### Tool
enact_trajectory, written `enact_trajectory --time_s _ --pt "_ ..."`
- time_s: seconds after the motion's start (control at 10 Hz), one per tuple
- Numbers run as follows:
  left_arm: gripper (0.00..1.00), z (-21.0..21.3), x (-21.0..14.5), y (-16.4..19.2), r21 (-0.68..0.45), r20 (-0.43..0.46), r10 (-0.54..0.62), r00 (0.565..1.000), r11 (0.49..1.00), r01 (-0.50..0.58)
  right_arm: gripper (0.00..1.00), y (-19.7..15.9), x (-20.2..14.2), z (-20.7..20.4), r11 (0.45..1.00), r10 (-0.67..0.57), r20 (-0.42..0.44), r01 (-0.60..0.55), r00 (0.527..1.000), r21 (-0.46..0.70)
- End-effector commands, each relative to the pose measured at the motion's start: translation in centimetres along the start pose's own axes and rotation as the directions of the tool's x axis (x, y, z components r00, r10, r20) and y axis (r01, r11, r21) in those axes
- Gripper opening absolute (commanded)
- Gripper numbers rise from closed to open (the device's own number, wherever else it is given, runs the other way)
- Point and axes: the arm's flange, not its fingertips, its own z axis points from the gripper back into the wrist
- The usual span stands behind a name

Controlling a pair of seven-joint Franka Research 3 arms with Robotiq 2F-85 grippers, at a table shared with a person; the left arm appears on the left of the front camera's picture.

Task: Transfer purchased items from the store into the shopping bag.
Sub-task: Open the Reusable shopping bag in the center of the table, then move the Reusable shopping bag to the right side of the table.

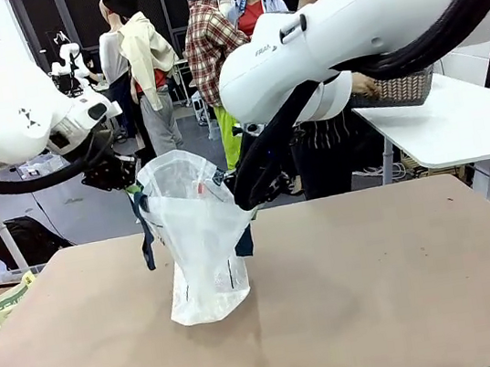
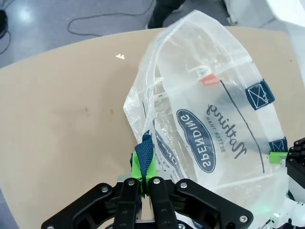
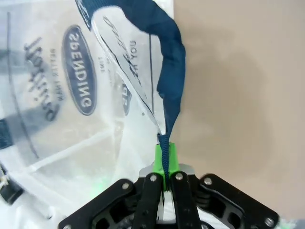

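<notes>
So the brown bench (image 1: 381, 292) takes up the whole foreground and it's bare apart from 1 thing. The 2 white arms come in from either side and meet over the middle-left part. Between them is the shopping bag (image 1: 199, 236), see-through whitish plastic. It stands upright with its bottom resting on the bench and its mouth pulled open at the top. The wrist views show dark blue oval print reading SPENDING plus some script lettering on the side.

Way back on the far right, a person has a hand on the slotted basket (image 1: 394, 90), held up over a white table (image 1: 458, 124), well apart from the bag. Can't make out anything inside it.

The bag has 2 navy straps. The left fingers (image 2: 143, 172) are clamped fully shut on the left strap (image 2: 144, 151), green pads pinching it. The right fingers (image 3: 166, 162) are shut tight on the right strap (image 3: 172, 71), which loops up from the pads.
</notes>
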Motion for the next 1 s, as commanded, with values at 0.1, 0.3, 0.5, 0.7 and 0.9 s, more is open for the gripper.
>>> enact_trajectory --time_s 0.1,0.3,0.5,0.7,0.9 --pt "0.0 -1.2 -0.9 -0.8 0.068 -0.034 0.009 0.999 0.998 -0.007 0.0 1.0 0.7 -1.0 0.998 0.052 0.019 -0.052 0.998 0.03" --pt "0.0 -1.9 -0.3 -0.5 0.064 -0.017 0.03 0.999 0.997 -0.029 0.0 1.2 0.7 -1.3 0.998 0.054 0.015 -0.054 0.998 0.015" --pt "0.0 -1.7 -0.9 -0.4 0.047 -0.033 0.004 0.999 0.999 -0.002 0.0 1.2 0.4 -1.2 0.999 0.04 0.006 -0.04 0.999 0.018" --pt "0.0 -1.7 -0.9 -0.4 0.047 -0.033 0.004 0.999 0.999 -0.002 0.0 1.2 0.4 -1.2 0.999 0.04 0.006 -0.04 0.999 0.018" --pt "0.0 -1.7 -0.9 -0.4 0.047 -0.033 0.004 0.999 0.999 -0.002 0.0 1.2 0.4 -1.2 0.999 0.04 0.006 -0.04 0.999 0.018"
